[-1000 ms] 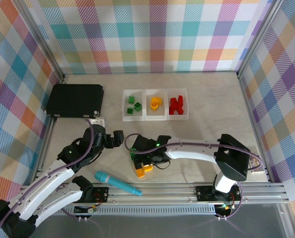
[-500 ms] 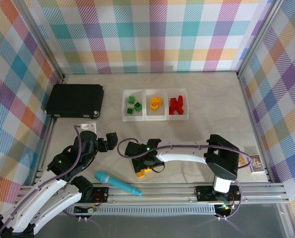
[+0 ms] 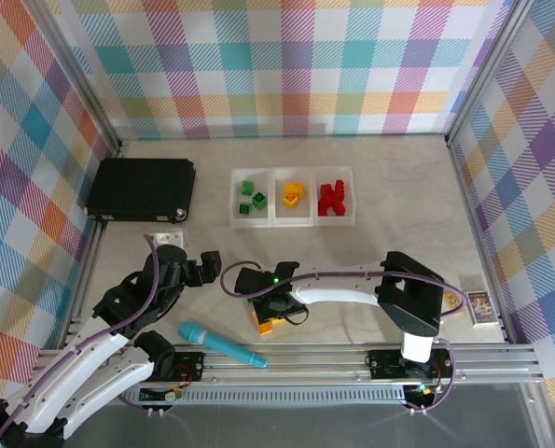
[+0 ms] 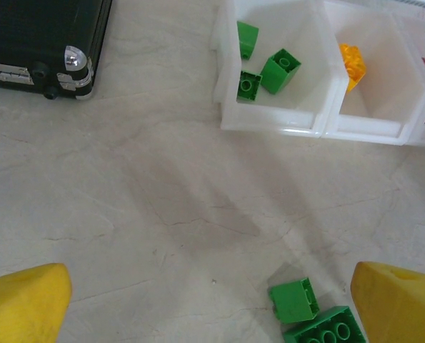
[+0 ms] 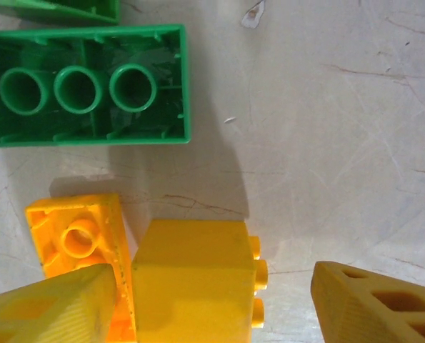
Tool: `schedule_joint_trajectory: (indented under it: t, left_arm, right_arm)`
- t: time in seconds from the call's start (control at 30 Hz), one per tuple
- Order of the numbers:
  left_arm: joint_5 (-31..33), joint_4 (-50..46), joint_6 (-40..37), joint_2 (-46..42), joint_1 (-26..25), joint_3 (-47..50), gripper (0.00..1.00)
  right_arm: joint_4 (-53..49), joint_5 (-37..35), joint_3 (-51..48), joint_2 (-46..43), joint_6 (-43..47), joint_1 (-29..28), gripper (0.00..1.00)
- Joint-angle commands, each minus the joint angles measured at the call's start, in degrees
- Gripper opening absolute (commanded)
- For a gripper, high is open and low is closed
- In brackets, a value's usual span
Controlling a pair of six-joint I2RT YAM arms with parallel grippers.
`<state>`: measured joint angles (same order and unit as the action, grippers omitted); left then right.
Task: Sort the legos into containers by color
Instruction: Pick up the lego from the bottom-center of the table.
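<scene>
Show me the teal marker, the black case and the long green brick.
teal marker [image 3: 226,347]: top external view, middle of its barrel.
black case [image 3: 139,188]: top external view, centre of its lid.
long green brick [image 5: 76,87]: right wrist view, middle tube underneath.

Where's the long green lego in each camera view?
Top external: long green lego, partly hidden beside the right gripper.
Left wrist: bottom edge, right of centre.
Right wrist: upper left, underside up.
Shared landmark: the small green brick next to it, in both wrist views.
</scene>
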<state>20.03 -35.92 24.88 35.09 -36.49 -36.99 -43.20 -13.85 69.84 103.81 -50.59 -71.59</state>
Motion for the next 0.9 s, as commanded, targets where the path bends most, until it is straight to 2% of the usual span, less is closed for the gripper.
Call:
schedule_joint_trajectory:
  t: [0.0, 0.2, 0.67, 0.87]
  left_arm:
    - [1.39, -0.64, 0.48, 0.06, 0.02, -0.09, 1.0]
    - [1.58, -0.3, 0.42, 0.44, 0.02, -0.17, 1.0]
    - [1.85, 0.09, 0.27, 1.62, 0.02, -0.06, 1.0]
    - [2.65, 0.15, 0.26, 2.13, 0.02, -0.27, 1.0]
  right_arm:
    - [0.89, 0.88, -1.07, -0.01, 0.17, 0.87, 0.68]
    - [2.49, 2.1, -2.46, 0.62, 1.29, 1.93, 0.6]
    - [2.41, 2.39, -4.34, 0.78, 2.0, 2.95, 0.6]
    - [3.25, 1.98, -5.01, -0.1, 3.35, 3.47, 0.54]
